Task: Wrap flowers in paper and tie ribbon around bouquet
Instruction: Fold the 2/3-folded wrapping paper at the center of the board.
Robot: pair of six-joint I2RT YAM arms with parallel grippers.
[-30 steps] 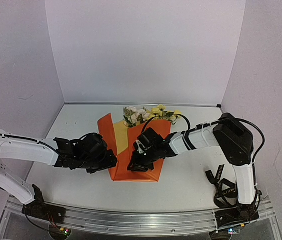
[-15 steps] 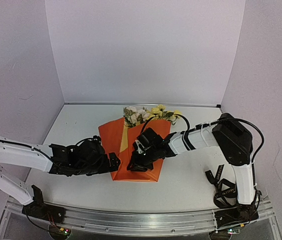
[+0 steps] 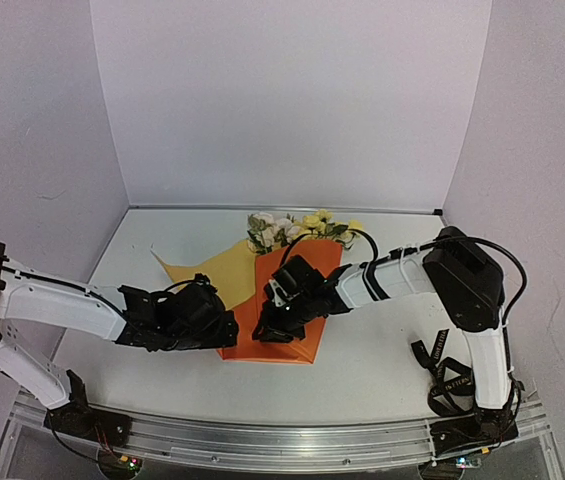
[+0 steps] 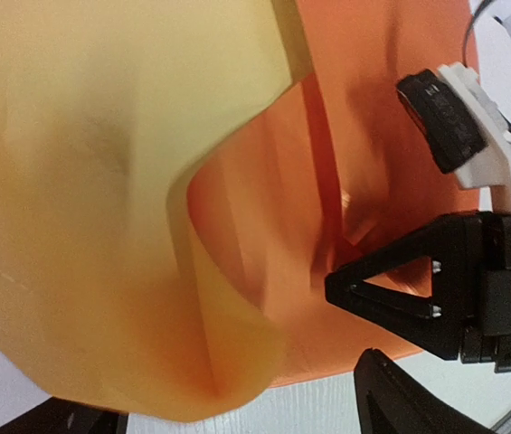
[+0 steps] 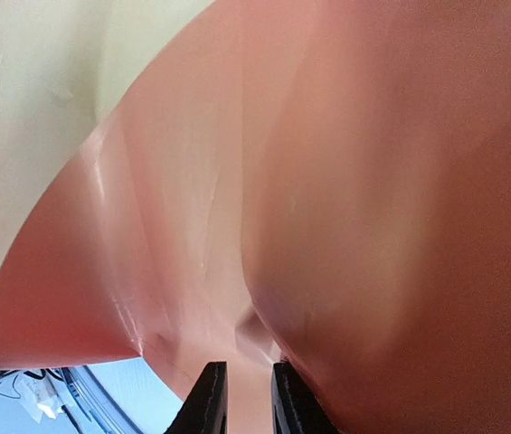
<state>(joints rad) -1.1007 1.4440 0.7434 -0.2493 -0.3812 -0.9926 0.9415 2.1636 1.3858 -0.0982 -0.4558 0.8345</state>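
Right gripper point(image 3: 265, 332) is down low on the near half of the paper point(image 3: 307, 290), jaws narrow. Its wrist view settles it: two fingertips point(image 5: 208, 398) almost together, a pinch of the orange sheet caught between them. That is a grip on the paper, right at a crease where the orange face folds up.

Left gripper point(image 3: 227, 328) sits just beside it, at the paper's near left edge. Its fingers point(image 4: 400, 402) show only at the bottom of the left wrist view, wide apart, and a loose curl of paper, yellow on one face and orange on the other, hangs between them without being clamped. So that one is open.

Moving outward, a yellow flap point(image 3: 210, 272) lies spread to the left on the worktop point(image 3: 392, 335), and the orange face runs up towards the back. The flowers point(image 3: 292, 228) poke out at the far end of the sheet, pale yellow and cream heads above the paper's top edge. Over on the right, the black ribbon point(image 3: 442, 378) lies looped beside the right arm's base, well apart from the paper.
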